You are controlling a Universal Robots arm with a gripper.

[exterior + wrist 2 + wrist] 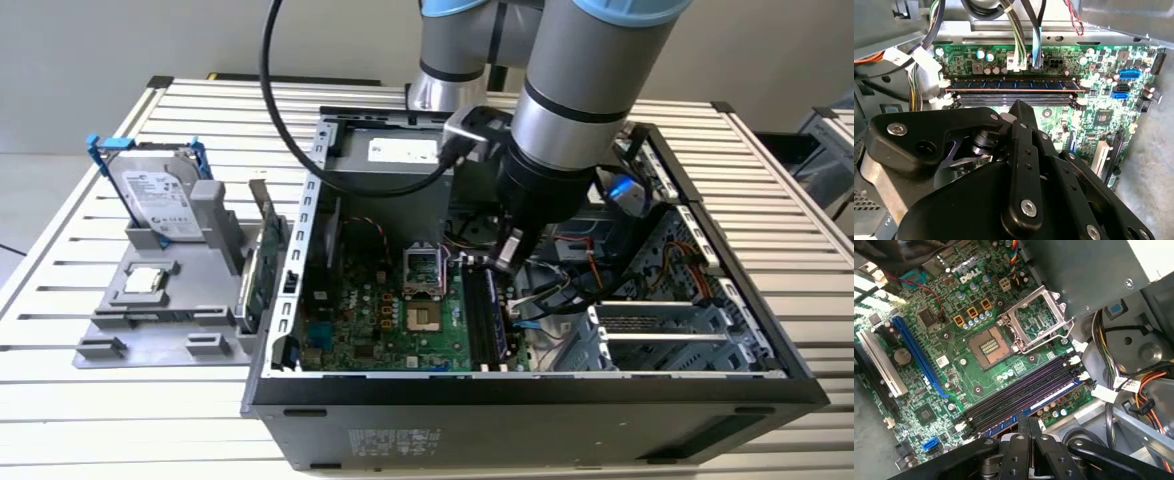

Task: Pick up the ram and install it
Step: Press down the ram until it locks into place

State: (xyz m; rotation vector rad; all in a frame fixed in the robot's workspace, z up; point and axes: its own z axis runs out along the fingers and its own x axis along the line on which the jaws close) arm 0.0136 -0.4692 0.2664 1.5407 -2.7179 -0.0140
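the open computer case [534,385] lies on the slatted table [120,420], with the arm [574,110] reaching down into it. the motherboard [400,320] is exposed, its processor socket [991,346] open and bare. in the exterior view the gripper [507,262] sits right above the memory slots [487,320]. in both wrist views its fingers [1030,432] appear pressed together with nothing between them. the ram [1014,84] stands seated in the slot nearest the board edge; the neighbouring slots [1019,390] are empty.

risks, as judged: if the stick is not fully home, one end latch [1080,85] may not lock, and contact would be poor. uneven downward push could tilt the stick and strain the slot. the loose cables [1026,30] hang close to the slots and could snag the fingers.
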